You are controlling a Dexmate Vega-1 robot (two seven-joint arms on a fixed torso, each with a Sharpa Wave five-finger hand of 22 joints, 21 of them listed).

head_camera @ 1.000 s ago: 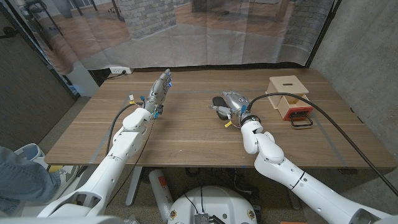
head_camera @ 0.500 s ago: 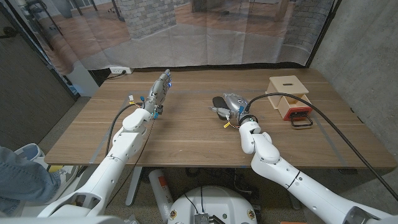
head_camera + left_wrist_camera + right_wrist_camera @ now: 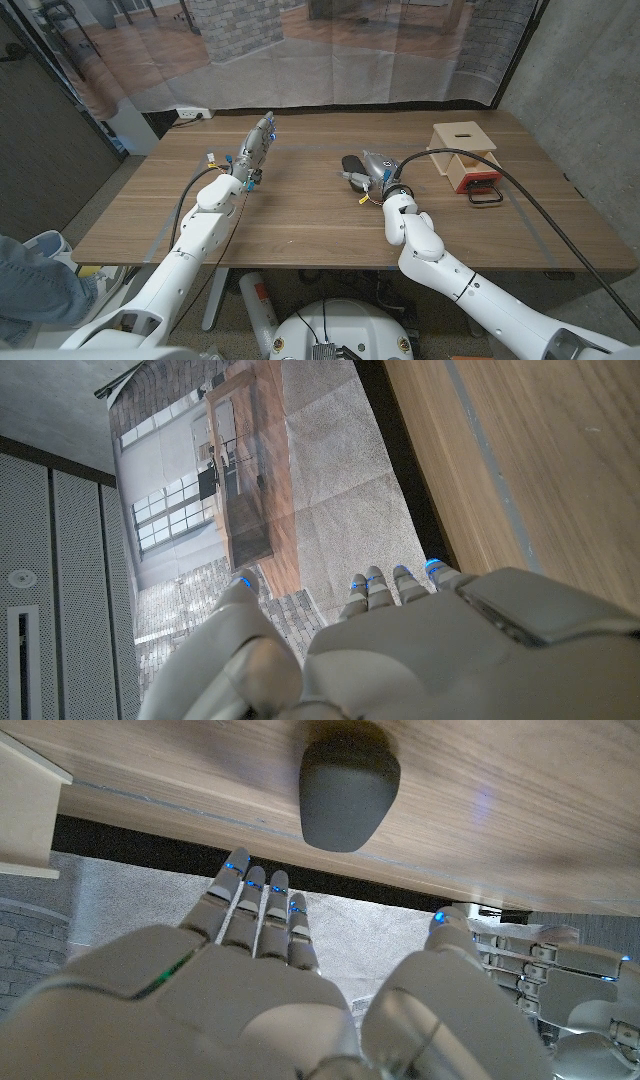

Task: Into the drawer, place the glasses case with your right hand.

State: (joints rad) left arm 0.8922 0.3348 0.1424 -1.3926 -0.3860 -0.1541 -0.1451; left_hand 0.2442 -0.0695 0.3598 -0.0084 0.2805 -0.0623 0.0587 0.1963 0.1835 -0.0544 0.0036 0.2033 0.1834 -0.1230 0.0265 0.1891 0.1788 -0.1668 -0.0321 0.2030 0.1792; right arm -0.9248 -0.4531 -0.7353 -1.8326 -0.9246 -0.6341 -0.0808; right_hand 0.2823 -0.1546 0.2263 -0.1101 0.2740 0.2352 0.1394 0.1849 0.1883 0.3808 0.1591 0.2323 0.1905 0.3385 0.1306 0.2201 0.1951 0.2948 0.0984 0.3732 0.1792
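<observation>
Wooden table [image 3: 300, 215], broad, under both arms. Behind its far edge, a cloth printed with a picture of a room, hanging to the floor.

At the far right of the table, a light wooden box [image 3: 464, 137] with a slot in its top; in front of it and touching, the drawer [image 3: 474, 174], pulled out, red on its front, a black loop handle [image 3: 485, 197] lying at its near end.

Left hand [image 3: 257, 147] out over the left half of the table, fingers straight and together, pointing away toward the far edge, holding nothing. Same in the left wrist view: fingers [image 3: 400, 582] extended past the table edge, nothing between them and the thumb.

Right hand [image 3: 375, 168] near the table's middle, well apart from the drawer, released, fingers spread and empty. In the right wrist view, fingers [image 3: 262, 905] reaching toward the case with a gap between fingertips and case; thumb [image 3: 445, 935] off to one side, likewise clear of it.

Case [image 3: 351, 164]: dark grey, rounded, lying on the table just beside the right hand on its left side, in the head view partly hidden by that hand. In the right wrist view, case [image 3: 346, 792] resting on the wood, closed, untouched. Not in the drawer.
</observation>
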